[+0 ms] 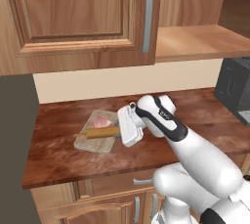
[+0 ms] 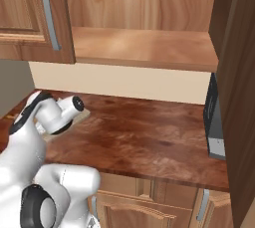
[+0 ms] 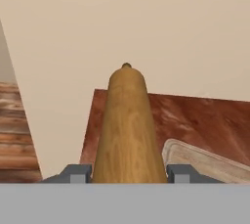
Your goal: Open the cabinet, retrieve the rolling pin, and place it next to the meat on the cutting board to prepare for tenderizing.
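My gripper (image 1: 119,131) is shut on the rolling pin (image 1: 101,132), a light-brown wooden cylinder held level over the cutting board (image 1: 93,144). The pin lies just in front of the pink meat (image 1: 101,121); I cannot tell whether it touches the board. In the hand view the rolling pin (image 3: 128,130) runs away from me between the two grey fingertips (image 3: 76,173), and a corner of the cutting board (image 3: 205,162) shows to its right. The cabinet (image 2: 144,48) stands open with a bare wooden shelf, and its door (image 2: 241,82) is swung out to the right.
A dark appliance (image 1: 235,91) stands on the dark reddish countertop (image 1: 63,154) at the right. A closed wall cabinet door with a grey bar handle (image 1: 148,17) hangs above the board. A tall grey panel (image 1: 17,145) borders the counter's left end.
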Controlling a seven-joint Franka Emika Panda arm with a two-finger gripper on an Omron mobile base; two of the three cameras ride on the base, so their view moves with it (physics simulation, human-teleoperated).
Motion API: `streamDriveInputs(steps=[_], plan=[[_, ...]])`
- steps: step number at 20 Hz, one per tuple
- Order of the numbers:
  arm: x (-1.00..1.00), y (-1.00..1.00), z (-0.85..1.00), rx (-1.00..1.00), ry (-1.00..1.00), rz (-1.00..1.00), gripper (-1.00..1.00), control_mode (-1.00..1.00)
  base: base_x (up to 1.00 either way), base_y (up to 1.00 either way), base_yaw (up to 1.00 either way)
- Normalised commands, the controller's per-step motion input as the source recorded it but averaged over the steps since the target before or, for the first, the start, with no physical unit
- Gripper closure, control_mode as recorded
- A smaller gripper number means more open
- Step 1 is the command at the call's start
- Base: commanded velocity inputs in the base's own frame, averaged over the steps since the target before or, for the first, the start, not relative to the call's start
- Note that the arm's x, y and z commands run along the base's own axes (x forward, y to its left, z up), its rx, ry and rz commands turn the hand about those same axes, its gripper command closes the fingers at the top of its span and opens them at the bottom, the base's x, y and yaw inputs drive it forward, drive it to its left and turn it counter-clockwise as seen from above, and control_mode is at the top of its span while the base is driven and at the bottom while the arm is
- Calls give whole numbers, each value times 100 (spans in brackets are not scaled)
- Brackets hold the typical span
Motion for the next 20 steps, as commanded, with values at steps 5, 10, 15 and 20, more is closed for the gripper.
streamDriveInputs(steps=[5,10,15,20], plan=[[46,13,-34,-2,0,4,100,-100,0,0,0],[41,16,-34,-2,-2,3,100,-100,0,0,0],[35,15,-32,-1,-4,2,100,-100,0,0,0],[32,17,-28,0,-5,0,100,-100,0,0,0]])
